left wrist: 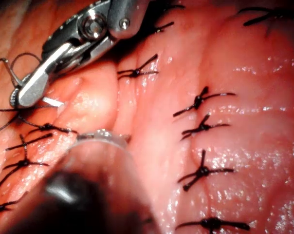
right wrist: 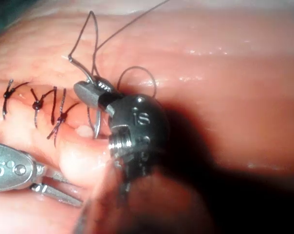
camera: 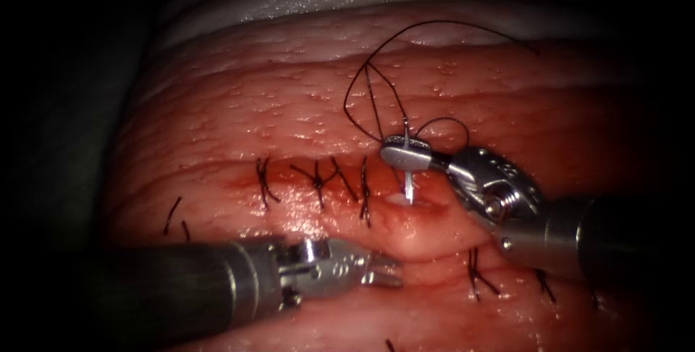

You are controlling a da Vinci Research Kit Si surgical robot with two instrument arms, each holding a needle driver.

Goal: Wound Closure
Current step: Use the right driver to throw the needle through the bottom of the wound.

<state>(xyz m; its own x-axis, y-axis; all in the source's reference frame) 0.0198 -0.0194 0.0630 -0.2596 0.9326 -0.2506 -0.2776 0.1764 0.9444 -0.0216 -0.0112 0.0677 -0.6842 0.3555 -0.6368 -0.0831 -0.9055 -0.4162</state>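
Right tool: the right arm's tool (camera: 407, 153) comes in from the right, its jaws pressed together on the needle (camera: 409, 178), pinching it near its upper, thread-bearing end.
Left tool: the left arm's tool (camera: 382, 270) lies low on the near side of the tissue (camera: 239, 106), just below a raised fold. Its jaws are slightly spread and seem to hold nothing, though whether a tip touches the fold cannot be told.
Needle position: it hangs below the right jaws, at the right end of the stitched run along the cut (camera: 434, 203). Its tip meets the tissue at a pale spot; how deep it sits cannot be told.
Needle axis: close to upright in the endoscope view, tip down toward the cut, blunt end up above the jaws. The right wrist view (right wrist: 95, 122) shows its curve bowing to the right.
Needle handling: judged light, stiff and slick, so liable to twist in the jaws. A grip back from the tip, across the curve, looks soundest.
Thread: the thread (camera: 376, 55) rises from the needle's top in wide loops over the far tissue. It looks thin, limp and easy to snag.
Tissue handling: soft, wet with red fluid (camera: 239, 182), and likely to tear if pinched hard.
Stitches: dark stitches (camera: 318, 178) cross the cut to the needle's left.
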